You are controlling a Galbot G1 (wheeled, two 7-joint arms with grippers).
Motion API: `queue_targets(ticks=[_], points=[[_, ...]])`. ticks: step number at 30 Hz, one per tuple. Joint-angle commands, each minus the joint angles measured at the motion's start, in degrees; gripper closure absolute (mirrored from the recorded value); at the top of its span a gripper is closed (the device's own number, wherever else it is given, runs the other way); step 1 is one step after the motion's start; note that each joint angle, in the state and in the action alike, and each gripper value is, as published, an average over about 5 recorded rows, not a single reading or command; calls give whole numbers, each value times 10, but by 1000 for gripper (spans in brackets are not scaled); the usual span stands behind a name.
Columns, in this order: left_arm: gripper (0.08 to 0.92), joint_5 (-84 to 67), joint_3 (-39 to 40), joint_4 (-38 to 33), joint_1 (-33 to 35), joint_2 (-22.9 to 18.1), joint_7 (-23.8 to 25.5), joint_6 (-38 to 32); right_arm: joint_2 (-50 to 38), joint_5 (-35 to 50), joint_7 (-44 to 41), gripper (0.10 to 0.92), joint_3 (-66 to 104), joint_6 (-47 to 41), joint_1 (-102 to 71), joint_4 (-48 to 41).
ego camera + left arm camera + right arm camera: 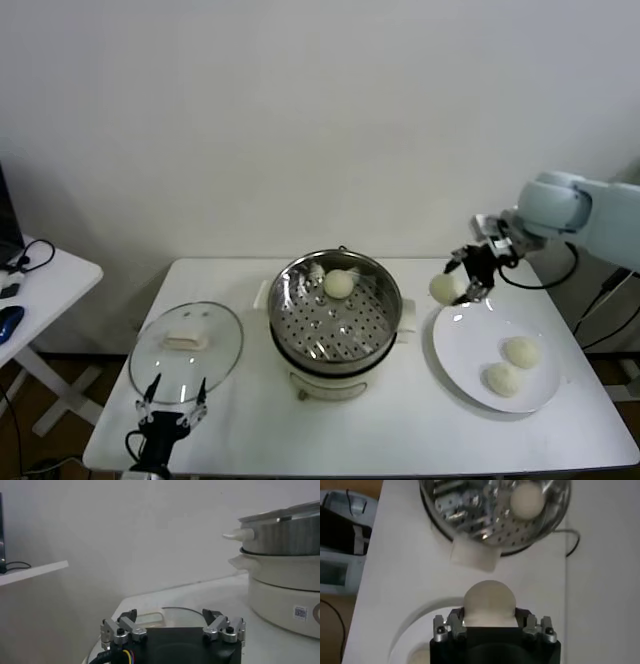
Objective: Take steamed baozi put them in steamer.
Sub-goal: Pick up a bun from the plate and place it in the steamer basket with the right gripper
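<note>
Steamer (pixel 340 310) stands mid-table with one bun on its perforated tray; the plate (pixel 455 365) beside it bears two more. My right gripper (pixel 462 278) pinches a baozi (pixel 443 288) above the plate's rim (transfer step); next, carry across and release. My left gripper (pixel 172 402) idles, spread.

The round shiny stainless-steel steamer (pixel 335 300) is gleaming, its perforated tray glinting above a smooth white plastic-looking base. Left of it, the clear glass lid (pixel 186 350) is looking glossy; right of it, matt cream dough buns (pixel 511 364) are sitting on a smooth white plate (pixel 455 350).
</note>
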Motion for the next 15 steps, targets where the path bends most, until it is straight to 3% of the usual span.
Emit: queue_targets(ticks=[1, 15], points=[[177, 0, 1, 1, -2, 0, 0, -1, 105, 108, 25, 363, 1, -35, 85, 39], [177, -1, -1, -11, -3, -5, 1, 3, 245, 69, 96, 364, 103, -94, -111, -27]])
